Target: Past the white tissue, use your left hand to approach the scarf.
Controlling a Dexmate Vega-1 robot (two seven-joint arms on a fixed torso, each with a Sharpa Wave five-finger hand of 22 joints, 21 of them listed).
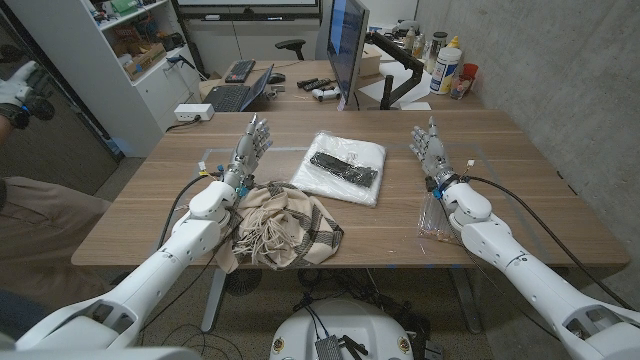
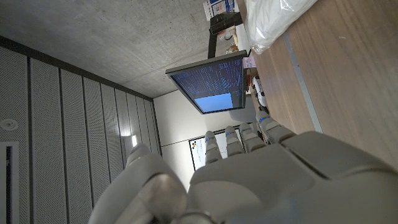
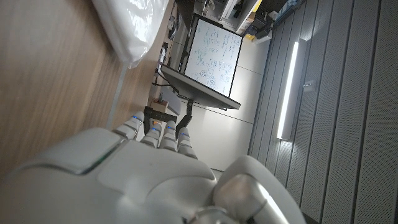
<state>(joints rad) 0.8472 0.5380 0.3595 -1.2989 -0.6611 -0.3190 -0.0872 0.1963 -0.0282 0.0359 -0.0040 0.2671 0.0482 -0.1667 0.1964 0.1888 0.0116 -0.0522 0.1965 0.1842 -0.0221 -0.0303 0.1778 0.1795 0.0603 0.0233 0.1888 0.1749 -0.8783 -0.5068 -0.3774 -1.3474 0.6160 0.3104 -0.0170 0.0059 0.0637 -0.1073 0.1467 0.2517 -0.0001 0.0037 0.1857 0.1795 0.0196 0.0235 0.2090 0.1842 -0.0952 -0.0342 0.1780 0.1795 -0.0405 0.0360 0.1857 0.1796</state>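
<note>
Nearest the robot, the beige plaid scarf (image 1: 283, 226) lies bunched at the table's (image 1: 530, 175) front edge, below the left forearm. Beyond it sits the white tissue (image 1: 340, 168), a plastic-wrapped pack with a black remote (image 1: 343, 168) on top. Left hand (image 1: 250, 143) stands past the scarf, fingers straight and apart, holding nothing. Right hand (image 1: 428, 146) likewise, with a clear plastic wrapper (image 1: 436, 217) beside its forearm.
</note>
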